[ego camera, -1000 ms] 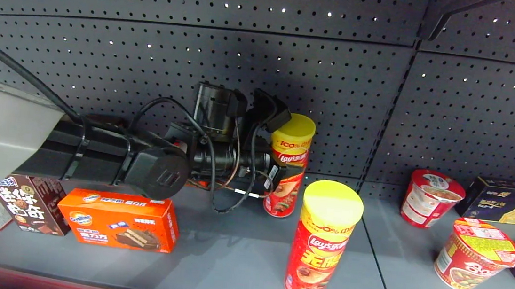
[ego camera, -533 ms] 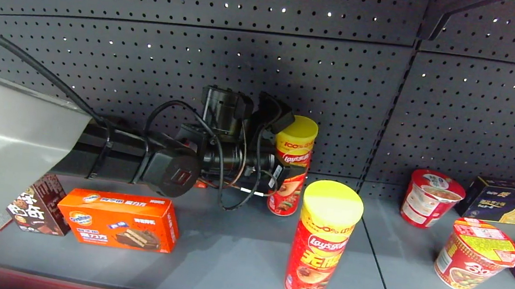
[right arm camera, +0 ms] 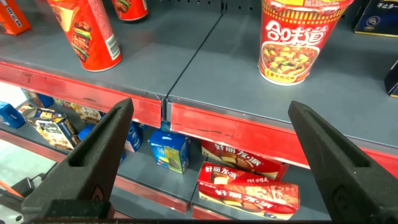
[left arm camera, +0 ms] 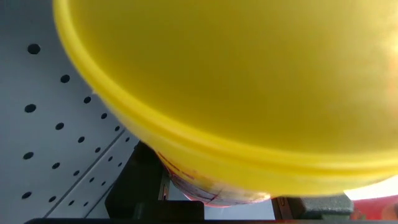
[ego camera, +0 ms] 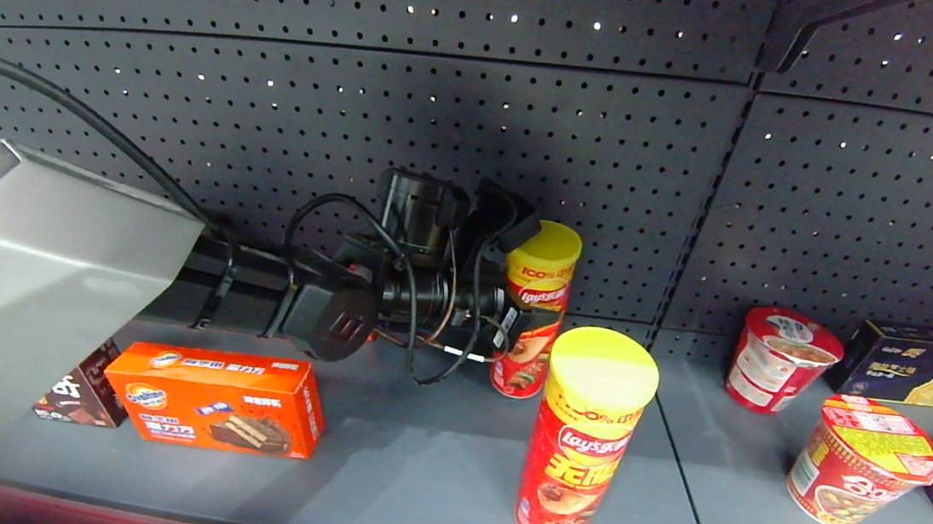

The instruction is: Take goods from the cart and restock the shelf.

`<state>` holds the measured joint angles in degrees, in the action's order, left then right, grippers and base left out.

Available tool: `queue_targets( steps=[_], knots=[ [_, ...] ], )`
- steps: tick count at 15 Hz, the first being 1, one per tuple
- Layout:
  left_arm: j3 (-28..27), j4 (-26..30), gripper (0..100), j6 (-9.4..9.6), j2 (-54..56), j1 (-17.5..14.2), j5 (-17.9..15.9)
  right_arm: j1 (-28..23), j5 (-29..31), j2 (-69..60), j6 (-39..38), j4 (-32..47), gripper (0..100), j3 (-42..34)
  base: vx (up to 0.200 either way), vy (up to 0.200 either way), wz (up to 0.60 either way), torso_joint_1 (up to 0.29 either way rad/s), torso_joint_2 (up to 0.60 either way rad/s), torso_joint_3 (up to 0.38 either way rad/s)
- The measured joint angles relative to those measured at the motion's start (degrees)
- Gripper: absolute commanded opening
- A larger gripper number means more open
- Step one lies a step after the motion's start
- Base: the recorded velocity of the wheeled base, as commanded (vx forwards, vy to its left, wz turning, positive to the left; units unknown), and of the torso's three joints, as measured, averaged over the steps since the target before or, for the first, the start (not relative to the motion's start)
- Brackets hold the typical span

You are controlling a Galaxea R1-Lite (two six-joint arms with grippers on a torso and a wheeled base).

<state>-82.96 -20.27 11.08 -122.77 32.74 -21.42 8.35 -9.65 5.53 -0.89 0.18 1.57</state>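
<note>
A red chip can with a yellow lid (ego camera: 537,303) stands upright at the back of the grey shelf (ego camera: 412,471), close to the pegboard. My left gripper (ego camera: 523,312) is shut on its middle from the left side. I cannot tell whether the can's base touches the shelf board. In the left wrist view the yellow lid (left arm camera: 236,81) looms right at the camera. My right gripper (right arm camera: 211,162) hangs in front of the shelf's red front edge (right arm camera: 249,124), open, with nothing between its fingers.
A second chip can (ego camera: 586,445) stands in front of the held one. An orange box (ego camera: 218,399) and a brown box (ego camera: 72,399) lie at the left. Two noodle cups (ego camera: 778,356) (ego camera: 858,461) and a dark box (ego camera: 915,363) sit at the right. Goods fill the lower shelf (right arm camera: 249,180).
My left arm has pushed farther right into the shelf with the can, which has shifted right and slightly down. The arm now covers more of the brown boxes at the left.
</note>
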Motion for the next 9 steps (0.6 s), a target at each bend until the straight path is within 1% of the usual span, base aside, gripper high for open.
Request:
queue_targets(
  steps=[8, 9],
  knots=[
    [-0.6, -0.1, 0, 0.07, -1.7, 0.1, -0.3, 0.0, 0.0, 0.0, 0.0, 0.0, 100, 0.0, 0.0, 0.0, 0.0, 0.0, 0.0, 0.0],
    [-0.7, -0.2, 100, 0.07, -1.8, 0.2, -0.3, 0.0, 0.0, 0.0, 0.0, 0.0, 100, 0.0, 0.0, 0.0, 0.0, 0.0, 0.0, 0.0]
  ],
)
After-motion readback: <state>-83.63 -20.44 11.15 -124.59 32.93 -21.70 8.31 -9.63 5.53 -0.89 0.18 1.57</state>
